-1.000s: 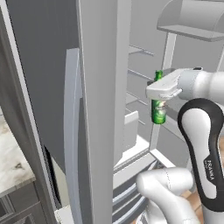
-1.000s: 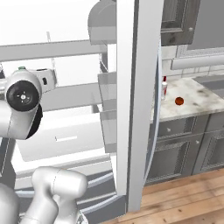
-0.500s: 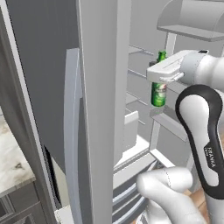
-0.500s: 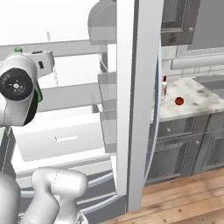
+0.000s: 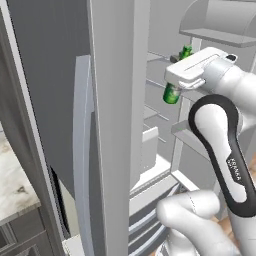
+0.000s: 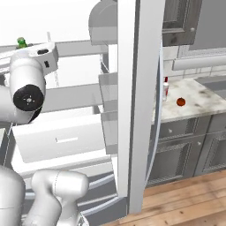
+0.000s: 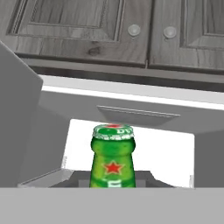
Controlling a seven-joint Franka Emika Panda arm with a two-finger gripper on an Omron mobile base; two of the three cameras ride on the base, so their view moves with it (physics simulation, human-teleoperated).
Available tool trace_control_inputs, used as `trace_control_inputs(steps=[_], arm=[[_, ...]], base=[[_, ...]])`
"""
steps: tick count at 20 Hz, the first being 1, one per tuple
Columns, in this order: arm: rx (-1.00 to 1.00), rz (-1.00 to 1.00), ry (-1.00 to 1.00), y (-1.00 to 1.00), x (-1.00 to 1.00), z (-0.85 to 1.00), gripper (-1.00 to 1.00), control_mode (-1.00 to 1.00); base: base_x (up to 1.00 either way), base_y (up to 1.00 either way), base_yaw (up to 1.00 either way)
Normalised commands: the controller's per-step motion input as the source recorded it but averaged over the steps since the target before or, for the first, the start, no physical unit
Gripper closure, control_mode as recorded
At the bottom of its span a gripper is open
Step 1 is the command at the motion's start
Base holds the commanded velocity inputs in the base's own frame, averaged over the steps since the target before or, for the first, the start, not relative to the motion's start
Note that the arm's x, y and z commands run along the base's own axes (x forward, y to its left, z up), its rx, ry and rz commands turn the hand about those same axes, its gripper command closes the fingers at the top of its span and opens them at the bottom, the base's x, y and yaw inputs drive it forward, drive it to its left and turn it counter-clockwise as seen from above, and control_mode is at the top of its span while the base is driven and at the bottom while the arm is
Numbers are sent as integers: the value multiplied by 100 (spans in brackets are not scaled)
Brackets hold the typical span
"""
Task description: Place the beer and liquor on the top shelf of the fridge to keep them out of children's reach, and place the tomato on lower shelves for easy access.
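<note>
**Open fridge, door edge close by**

The fridge (image 5: 165, 145) stands open, its pale interior free ahead of the beer (image 7: 112, 156). The door (image 5: 112, 100) edge rises just beside the arm. Shelves (image 6: 75, 96) cross the opening, with gaps between them.

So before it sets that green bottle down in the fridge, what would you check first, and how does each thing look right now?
1. Bottle held: ok. The jaws are shut on the beer, carried in front of the open fridge.
2. Bottle upright: not quite. In the left base view it is tilted.
3. Bottle above the top shelf: cannot tell. The arm hides the shelf edge beneath it.
4. Landing spot free: cannot tell, hidden by the arm.
5. Other items waiting: ok. The liquor and the tomato stand apart on the counter, outside the fridge.
</note>
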Motion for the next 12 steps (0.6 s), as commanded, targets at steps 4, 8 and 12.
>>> trace_control_inputs(steps=[4, 8, 12], arm=[[3, 0, 0, 0, 32, 27, 100, -100], [0, 0, 0, 6, 44, 17, 100, -100], [0, 0, 0, 9, 43, 12, 100, -100]], base=[[0, 0, 0], [0, 0, 0], [0, 0, 0]])
